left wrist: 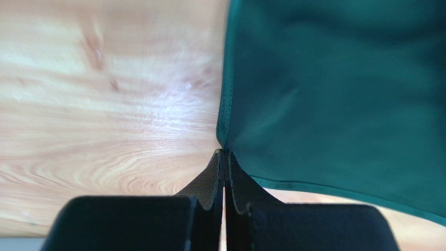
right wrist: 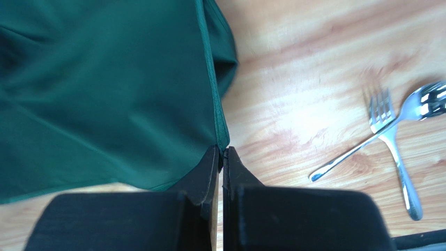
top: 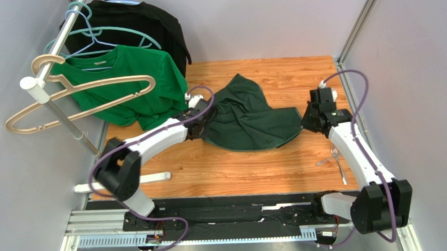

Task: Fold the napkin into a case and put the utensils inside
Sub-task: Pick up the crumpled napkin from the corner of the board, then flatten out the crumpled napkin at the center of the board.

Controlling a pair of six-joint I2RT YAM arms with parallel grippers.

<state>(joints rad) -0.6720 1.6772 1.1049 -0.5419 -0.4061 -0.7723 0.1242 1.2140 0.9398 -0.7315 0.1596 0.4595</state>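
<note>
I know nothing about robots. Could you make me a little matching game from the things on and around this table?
Things:
1 napkin
2 fork
3 T-shirt
4 black garment

States:
a crossed with the spoon
b hanging behind the T-shirt
c pinched by the left gripper and the right gripper
d bright green

Pairs: 1-c, 2-a, 3-d, 4-b

napkin [top: 251,118] between left gripper [top: 203,126] and right gripper [top: 305,121], utensils [top: 336,157] nearby
</note>
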